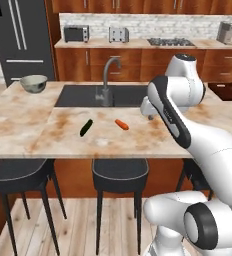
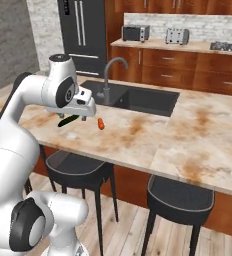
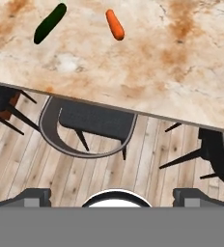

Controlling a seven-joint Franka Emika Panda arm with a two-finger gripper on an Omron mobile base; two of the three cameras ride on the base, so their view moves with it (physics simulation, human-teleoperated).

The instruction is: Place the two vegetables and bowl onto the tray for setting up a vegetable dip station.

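The orange carrot (image 1: 121,124) and the dark green vegetable (image 1: 86,127) lie a little apart on the marble counter in front of the sink. They also show as carrot (image 3: 115,24) and green vegetable (image 3: 50,23) at the top of the hand view. The pale bowl (image 1: 33,83) stands upright at the counter's far left. The dark reddish-brown tray (image 1: 227,91) lies at the counter's right end, partly behind the arm. My gripper (image 2: 86,115) hovers in front of the counter, short of the vegetables. It is open, with nothing between its fingertips (image 3: 34,195).
A black sink (image 1: 83,96) with a curved faucet (image 1: 107,75) lies behind the vegetables. Round black stools (image 1: 120,172) stand under the counter's front edge (image 3: 109,107). A fridge, toaster oven and stove line the back wall.
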